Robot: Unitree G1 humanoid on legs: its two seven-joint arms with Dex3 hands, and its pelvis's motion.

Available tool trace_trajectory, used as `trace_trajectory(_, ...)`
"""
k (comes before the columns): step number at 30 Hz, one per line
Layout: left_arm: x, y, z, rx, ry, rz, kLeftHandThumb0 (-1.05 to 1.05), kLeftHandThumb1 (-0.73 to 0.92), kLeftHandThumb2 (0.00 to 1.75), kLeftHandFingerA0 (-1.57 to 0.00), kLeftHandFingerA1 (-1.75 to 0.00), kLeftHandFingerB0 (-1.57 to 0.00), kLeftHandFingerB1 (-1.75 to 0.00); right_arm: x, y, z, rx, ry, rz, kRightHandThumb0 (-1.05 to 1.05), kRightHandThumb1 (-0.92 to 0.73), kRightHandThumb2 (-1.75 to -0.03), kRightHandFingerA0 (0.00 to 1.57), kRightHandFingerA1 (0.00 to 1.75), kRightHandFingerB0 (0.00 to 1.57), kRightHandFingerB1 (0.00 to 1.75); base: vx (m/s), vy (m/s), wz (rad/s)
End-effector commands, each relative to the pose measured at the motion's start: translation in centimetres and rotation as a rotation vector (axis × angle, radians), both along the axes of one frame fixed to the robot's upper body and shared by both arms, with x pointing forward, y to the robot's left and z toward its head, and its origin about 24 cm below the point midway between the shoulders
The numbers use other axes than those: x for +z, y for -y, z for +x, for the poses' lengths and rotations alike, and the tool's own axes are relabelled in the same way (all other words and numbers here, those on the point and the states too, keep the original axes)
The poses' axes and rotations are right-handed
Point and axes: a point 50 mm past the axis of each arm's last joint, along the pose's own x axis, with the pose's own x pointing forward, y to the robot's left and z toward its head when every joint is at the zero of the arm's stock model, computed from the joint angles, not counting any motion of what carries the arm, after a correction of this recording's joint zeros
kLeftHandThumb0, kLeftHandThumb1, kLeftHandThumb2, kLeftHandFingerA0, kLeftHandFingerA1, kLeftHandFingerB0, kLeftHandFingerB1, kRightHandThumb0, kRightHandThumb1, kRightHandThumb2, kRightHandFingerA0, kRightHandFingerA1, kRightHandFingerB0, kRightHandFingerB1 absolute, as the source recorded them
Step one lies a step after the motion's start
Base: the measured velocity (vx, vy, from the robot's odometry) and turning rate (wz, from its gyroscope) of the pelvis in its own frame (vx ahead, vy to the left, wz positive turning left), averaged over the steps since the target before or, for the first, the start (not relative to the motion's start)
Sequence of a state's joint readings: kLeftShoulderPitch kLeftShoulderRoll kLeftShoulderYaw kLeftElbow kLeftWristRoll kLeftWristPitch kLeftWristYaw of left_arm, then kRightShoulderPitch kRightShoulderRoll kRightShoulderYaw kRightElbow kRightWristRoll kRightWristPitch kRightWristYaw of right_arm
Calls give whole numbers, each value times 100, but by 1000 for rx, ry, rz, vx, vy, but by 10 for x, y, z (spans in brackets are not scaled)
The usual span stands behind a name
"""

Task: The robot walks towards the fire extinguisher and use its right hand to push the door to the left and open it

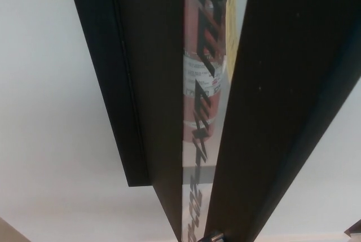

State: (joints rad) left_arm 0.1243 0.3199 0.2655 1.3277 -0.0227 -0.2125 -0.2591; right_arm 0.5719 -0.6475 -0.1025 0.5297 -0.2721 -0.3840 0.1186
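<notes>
A red fire extinguisher [204, 61] with a white label stands behind a narrow glass pane [194, 197] that carries black lettering. Dark door frame posts flank the pane: a wide one [282, 101] on the right and a narrower one [149, 84] on the left. A small metal fitting [213, 236] shows at the foot of the right post. Neither of my hands appears in the head view.
White wall [51, 112] fills the left side and continues at the lower right [333, 180]. A yellow tag [231, 11] hangs beside the extinguisher. A tan floor corner [8, 232] peeks in at the bottom left.
</notes>
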Motion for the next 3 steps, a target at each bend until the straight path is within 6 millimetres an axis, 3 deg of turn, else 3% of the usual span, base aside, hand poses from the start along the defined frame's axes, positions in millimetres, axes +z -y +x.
trace_trajectory(1,3,-7,-2,17,-9,9,-71,51,52,-29,-108,-24,-86,3,0,3,4,22,2,-35,-45,-99,0,51,0,51,0,0,0)
trace_trajectory(3,3,-7,-2,18,-10,10,-71,51,52,-29,-108,-24,-86,3,0,3,4,22,2,-35,-45,-99,0,51,0,51,0,0,0)
